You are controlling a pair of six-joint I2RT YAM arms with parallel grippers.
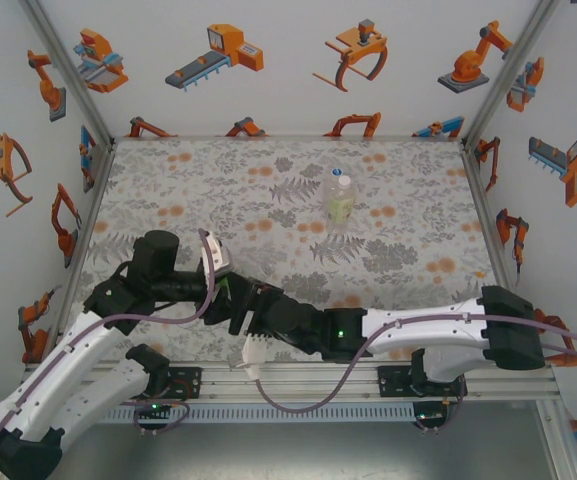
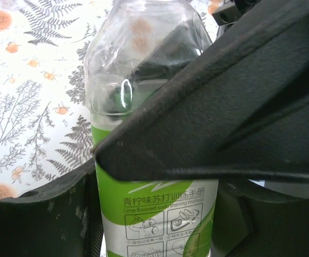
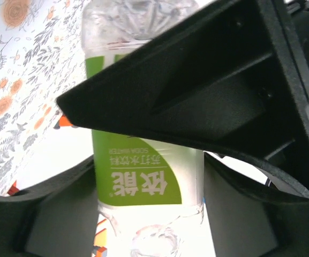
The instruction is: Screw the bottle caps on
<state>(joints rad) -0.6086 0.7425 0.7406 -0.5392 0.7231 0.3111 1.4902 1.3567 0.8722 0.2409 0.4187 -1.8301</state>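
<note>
The left arm (image 1: pixel 78 365) and the right arm (image 1: pixel 418 325) meet low in the overhead frame, left of centre. The left gripper (image 2: pixel 157 214) is clamped on the green-labelled bottle (image 2: pixel 138 64). Its dark fingers (image 2: pixel 42 219) press either side of the lime-soda label in the lower half of the left wrist view, and the clear shoulder rises toward the top edge. A broad black finger (image 2: pixel 240 118) slants across the bottle from the upper right.

In the right wrist view the right gripper (image 3: pixel 149 176) brackets the same bottle at mid-frame, the label's lettering upside down. Whether those jaws press the plastic or stand just off it cannot be told.

From overhead, a second bottle (image 1: pixel 340 198), its label pale yellow-green, stands upright and alone in the upper middle of the fern-and-flower tablecloth (image 1: pixel 418 230), well apart from both arms. Orange robot drawings dot the white walls (image 1: pixel 298 60) around the table.
</note>
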